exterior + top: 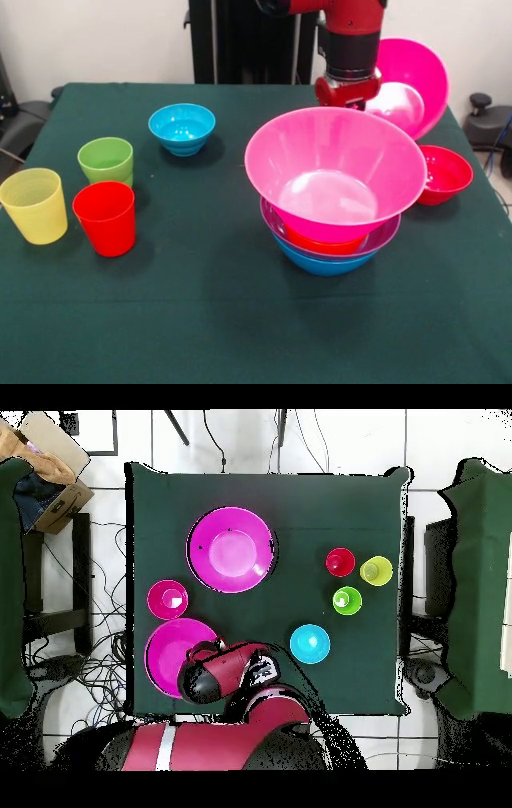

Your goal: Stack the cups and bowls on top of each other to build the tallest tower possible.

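Note:
The tower stands right of centre: a big pink bowl [336,172] [232,549] on top, with the orange bowl [324,242], purple bowl [384,238] and blue bowl [324,264] nested under it. Behind it, a second pink bowl [408,84] [170,659] hangs tilted off the cloth, and my gripper [350,94] [212,652] is shut on its rim. The tower's rim hides the fingertips. The crimson bowl [444,172] and cyan bowl [182,126] sit apart. The yellow cup [34,206], red cup [105,218] and green cup [106,160] stand upright at the left.
A dark green cloth covers the table [200,320]. The crimson bowl lies close to the table's right edge and the yellow cup close to its left edge. A cardboard box [45,459] sits on a chair off one corner.

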### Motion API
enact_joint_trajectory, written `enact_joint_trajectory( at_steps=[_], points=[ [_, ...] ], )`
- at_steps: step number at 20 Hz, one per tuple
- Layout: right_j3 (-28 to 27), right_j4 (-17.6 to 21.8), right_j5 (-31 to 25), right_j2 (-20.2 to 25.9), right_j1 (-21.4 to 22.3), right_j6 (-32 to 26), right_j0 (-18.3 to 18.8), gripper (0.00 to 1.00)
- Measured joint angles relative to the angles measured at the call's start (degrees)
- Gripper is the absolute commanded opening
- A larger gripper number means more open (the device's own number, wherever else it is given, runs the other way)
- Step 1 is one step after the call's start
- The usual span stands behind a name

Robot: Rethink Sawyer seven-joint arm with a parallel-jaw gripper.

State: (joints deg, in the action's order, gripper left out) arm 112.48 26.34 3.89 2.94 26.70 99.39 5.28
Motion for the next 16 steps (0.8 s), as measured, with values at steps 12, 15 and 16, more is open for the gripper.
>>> enact_joint_trajectory(
  at_steps=[12, 15, 16],
  points=[
    [0.7, 0.0, 0.8, 0.5, 0.1, 0.0, 1.1, 0.00],
    [0.9, 0.0, 0.4, 1.2, 0.1, 0.0, 2.2, 0.00],
    [1.1, 0.0, 0.0, 1.8, 0.2, 0.0, 2.9, 0.00]
  ],
)
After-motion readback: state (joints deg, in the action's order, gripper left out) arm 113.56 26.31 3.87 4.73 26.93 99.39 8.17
